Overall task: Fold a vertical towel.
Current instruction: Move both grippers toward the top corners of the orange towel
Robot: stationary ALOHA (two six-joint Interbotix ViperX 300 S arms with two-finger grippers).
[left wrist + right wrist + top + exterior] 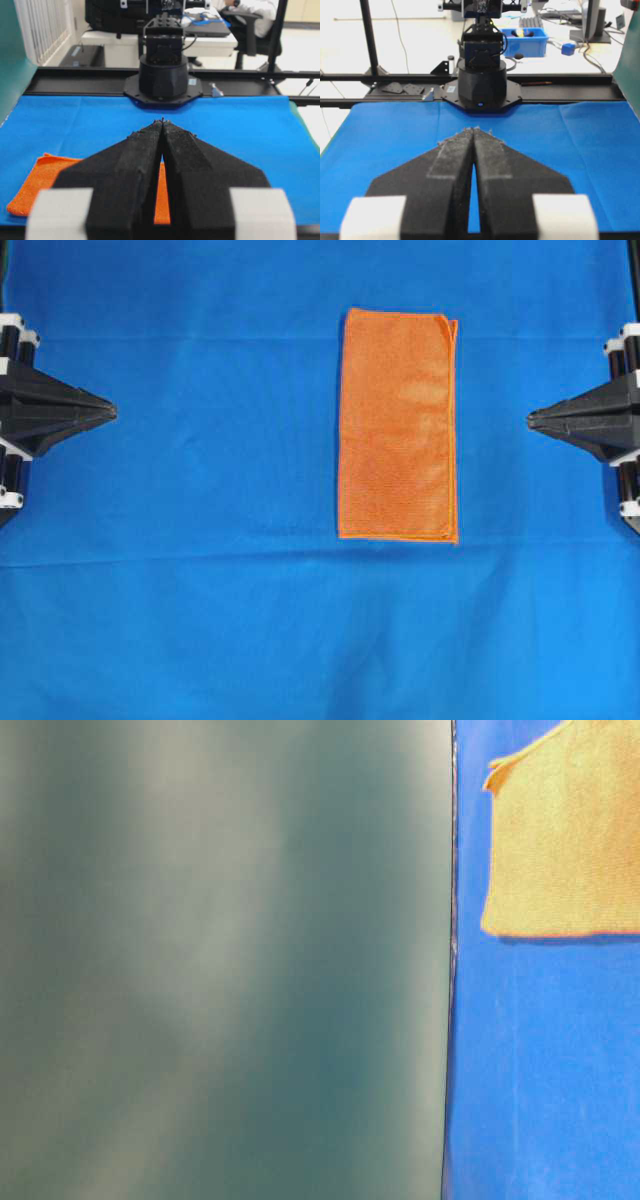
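Orange towel (398, 425) flat on blue sheet (200, 540), right of centre, long side vertical. Left tool (108, 412) and right tool (533, 419) pinched closed, empty, well apart from towel. Table-level view mostly blocked by blurry green panel (220, 960); towel cut off there.

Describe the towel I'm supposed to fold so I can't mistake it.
Start from the large blue sheet covering the table. Right of centre in the overhead view lies an orange rectangular microfibre towel, long side running top to bottom. It is the only orange item, with stitched edges and a lower layer peeking out along its right side.
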